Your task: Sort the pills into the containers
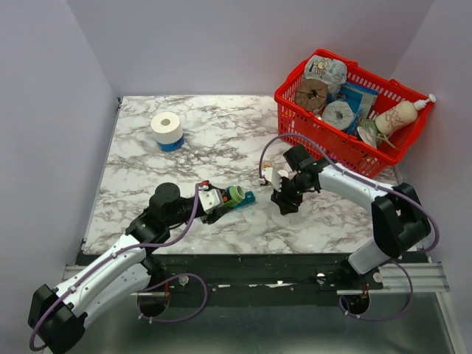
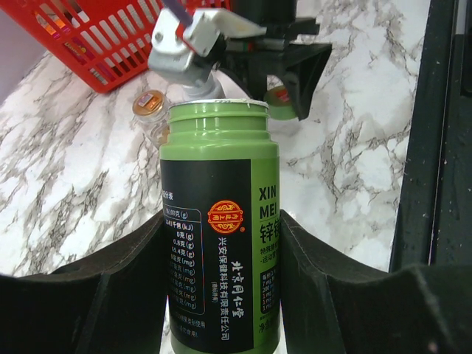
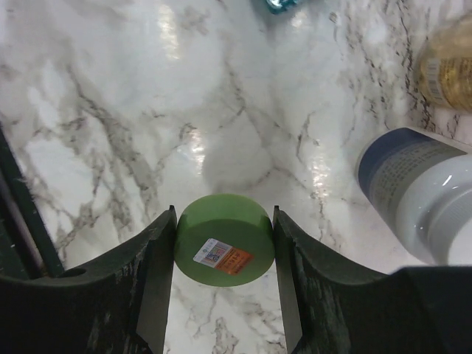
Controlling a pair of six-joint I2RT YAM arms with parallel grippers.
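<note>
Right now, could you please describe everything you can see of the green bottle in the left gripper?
The green bottle looks like glossy plastic, round, with a black label carrying Chinese print, "XIN MEI" and a red-orange emblem. Its cap is off, the neck bare; contents are hidden. The left gripper clamps its body between both black fingers, mouth pointing away from the wrist.

White arm shells (image 1: 110, 276), black joints (image 1: 166, 198), looping purple cables (image 1: 193, 221)

On label of green bottle (image 2: 220, 243): "XIN MEI", "北京同仁堂", table rows ending (kJ), (g), (mg). Sticker on green cap (image 3: 224, 237): print too small to read.
</note>
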